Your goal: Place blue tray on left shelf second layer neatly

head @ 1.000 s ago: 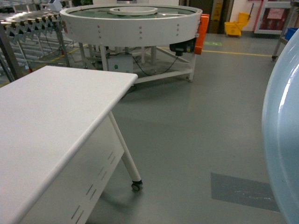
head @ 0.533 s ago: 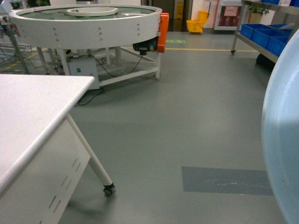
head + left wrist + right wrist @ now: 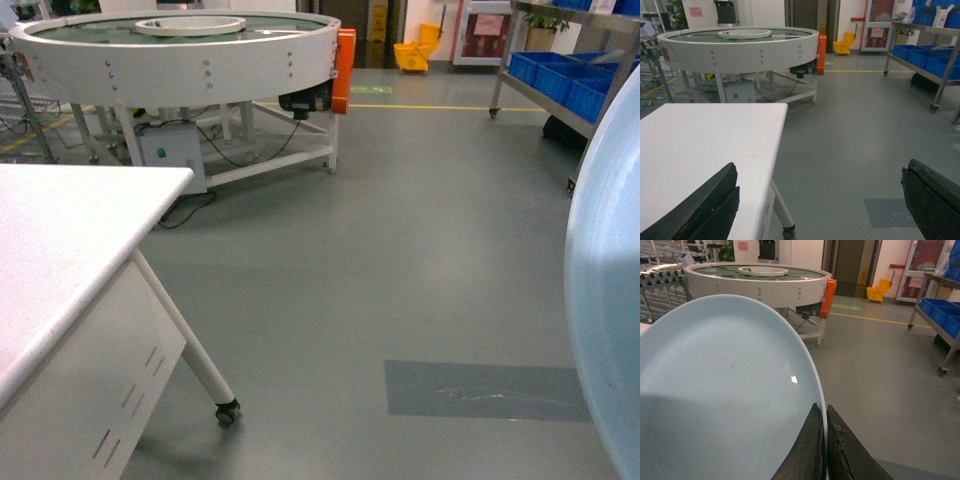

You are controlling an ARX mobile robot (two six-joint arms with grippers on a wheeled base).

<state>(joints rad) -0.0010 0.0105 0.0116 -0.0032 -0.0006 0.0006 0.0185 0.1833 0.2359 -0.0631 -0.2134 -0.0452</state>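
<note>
**A:** Item one, far left: white tabletop [image 3: 70, 250], nothing on the part I can see. The left hand [image 3: 820, 200] hangs just off its near corner, the two dark fingers [image 3: 705, 205] spread wide with only the table's edge and floor between them. Carrying nothing.

**B:** Beyond that?

**A:** Item two: round white conveyor [image 3: 180, 55] on a frame, well ahead of the left hand, orange guard on its right end. Item three: yellow mop bucket [image 3: 418, 52], far back by the doorway. Item four: steel rack [image 3: 560, 85] with deep-blue crates [image 3: 560, 75], ahead and to the right of both hands. Whether that is the shelf meant, I can't say from here.

**B:** And the blue tray?

**A:** Item five: blue tray [image 3: 725, 400], pale and glossy, held up on edge. The right hand [image 3: 826, 440] pinches its rim, fingers pressed together with the rim between them, the dish spreading away to that hand's left. It fills the right margin of the head view.

**B:** So the step in hand is the carry.

**A:** I'd judge so; the placing is not yet begun. A rim pinch on slick plastic is thin purchase, so roll gently, no sharp turns, keep the dish clear of the tabletop corner, and level it only once the second layer is squarely in front.
</note>
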